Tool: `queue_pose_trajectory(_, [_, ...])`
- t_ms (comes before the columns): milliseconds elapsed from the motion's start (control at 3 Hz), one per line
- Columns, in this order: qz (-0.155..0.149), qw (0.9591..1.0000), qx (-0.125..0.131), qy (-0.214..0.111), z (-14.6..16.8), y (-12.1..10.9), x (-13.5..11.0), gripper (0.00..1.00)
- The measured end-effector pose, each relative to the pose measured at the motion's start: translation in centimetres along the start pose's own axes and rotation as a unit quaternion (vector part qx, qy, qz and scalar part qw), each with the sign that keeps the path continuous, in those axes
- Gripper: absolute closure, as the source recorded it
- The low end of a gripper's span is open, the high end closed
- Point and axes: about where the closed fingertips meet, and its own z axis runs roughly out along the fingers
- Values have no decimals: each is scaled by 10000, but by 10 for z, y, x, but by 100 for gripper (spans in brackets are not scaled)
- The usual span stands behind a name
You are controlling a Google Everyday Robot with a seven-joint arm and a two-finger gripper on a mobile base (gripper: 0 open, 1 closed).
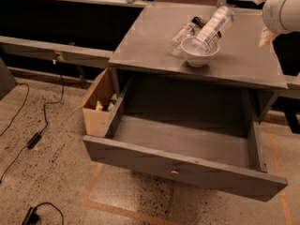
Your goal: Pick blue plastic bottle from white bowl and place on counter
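The blue plastic bottle (213, 28), clear with a white label and white cap, lies tilted across the white bowl (199, 56), base end pointing up and to the back right. The bowl stands on the grey counter (150, 41), near the middle of its front edge. My gripper (266, 35) is at the top right edge, beside the white arm link (283, 8). It is to the right of the bowl and apart from the bottle.
A smaller clear label-less bottle (183, 34) with a dark cap lies on the counter just behind and left of the bowl. The wide grey drawer (187, 146) below is pulled open. A cardboard box (97, 108) stands at the cabinet's left. Cables (35, 137) lie on the floor.
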Motion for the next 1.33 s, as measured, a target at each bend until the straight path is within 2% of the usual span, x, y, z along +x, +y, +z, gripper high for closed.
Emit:
queue_pose_trajectory(333, [-386, 9988, 236, -187, 32, -6, -1, 0])
queue_pose_trajectory(667, [-632, 9972, 280, -286, 60, -1, -2, 0])
queue_pose_trajectory(1333, [-792, 9949, 261, -563, 92, 9, -27, 0])
